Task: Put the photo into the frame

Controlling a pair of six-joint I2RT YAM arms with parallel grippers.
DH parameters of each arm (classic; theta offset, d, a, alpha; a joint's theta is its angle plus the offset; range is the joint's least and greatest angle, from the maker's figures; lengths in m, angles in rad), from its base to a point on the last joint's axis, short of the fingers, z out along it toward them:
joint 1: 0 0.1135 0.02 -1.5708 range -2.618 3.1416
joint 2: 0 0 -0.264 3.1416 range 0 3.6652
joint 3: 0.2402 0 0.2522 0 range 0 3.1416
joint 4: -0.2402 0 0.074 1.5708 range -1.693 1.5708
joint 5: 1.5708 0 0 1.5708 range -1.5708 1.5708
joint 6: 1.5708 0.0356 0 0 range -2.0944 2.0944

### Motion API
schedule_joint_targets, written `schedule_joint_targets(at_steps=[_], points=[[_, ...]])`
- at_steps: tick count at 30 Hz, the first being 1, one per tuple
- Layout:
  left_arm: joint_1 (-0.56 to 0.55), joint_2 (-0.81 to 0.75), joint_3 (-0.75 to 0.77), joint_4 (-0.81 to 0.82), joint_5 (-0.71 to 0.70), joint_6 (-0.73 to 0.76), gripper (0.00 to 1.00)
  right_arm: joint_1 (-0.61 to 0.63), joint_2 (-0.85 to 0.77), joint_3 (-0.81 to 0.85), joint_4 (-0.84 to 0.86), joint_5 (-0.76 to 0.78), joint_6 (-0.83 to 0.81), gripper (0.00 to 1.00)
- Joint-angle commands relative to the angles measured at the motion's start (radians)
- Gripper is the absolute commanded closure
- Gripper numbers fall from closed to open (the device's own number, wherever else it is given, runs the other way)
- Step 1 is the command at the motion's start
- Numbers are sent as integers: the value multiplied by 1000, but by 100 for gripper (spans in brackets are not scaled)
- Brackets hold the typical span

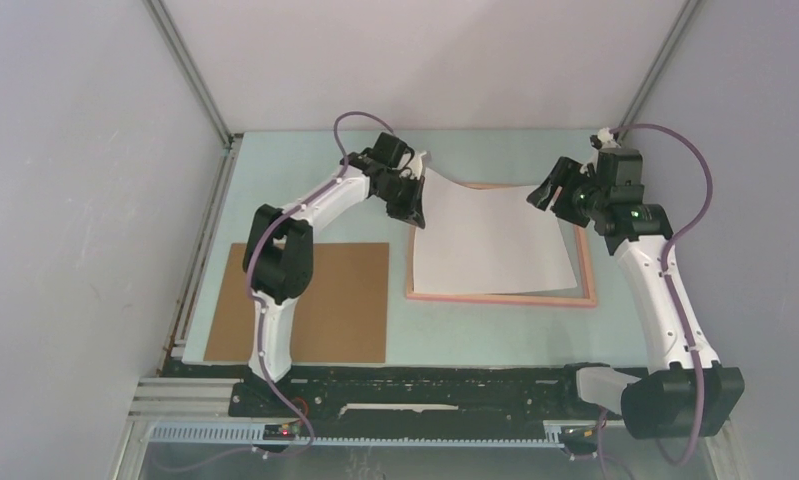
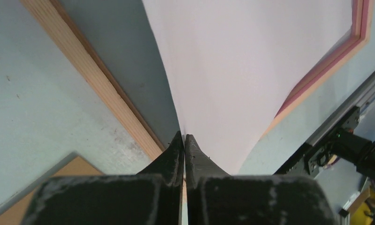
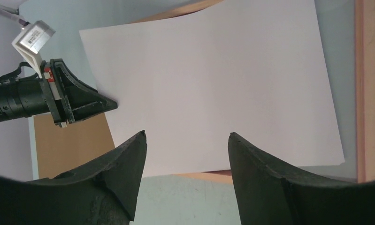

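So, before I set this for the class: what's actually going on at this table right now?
Two robot arms are fitting a photo into a frame. The left gripper is pinched shut on the left edge of the photo, which is white back up and bowed over the salmon-pink frame on the table. The right gripper is open near the photo's far right corner, holding nothing. The photo is not yet flat inside. A brown cardboard sheet lies apart, to the left.
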Motion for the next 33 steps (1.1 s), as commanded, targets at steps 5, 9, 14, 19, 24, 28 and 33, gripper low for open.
schedule_joint_targets(at_steps=[5,9,14,19,24,28,33], points=[[19,109,219,-159,121,123,100,-18,-13,-11,53,-43,-6,29],[17,179,321,-221,149,141,100,-19,-26,-28,65,-50,-6,29],[17,224,399,-233,175,132,100,-48,-26,-58,88,-63,5,29],[7,284,439,-229,198,93,100,-56,-21,-64,93,-79,9,29],[4,307,440,-222,175,53,100,-66,-30,-83,101,-79,12,29],[1,308,439,-201,143,14,100,-68,-32,-94,112,-91,18,29],[-7,259,397,-159,20,-47,88,-72,-26,-111,122,-96,18,29]])
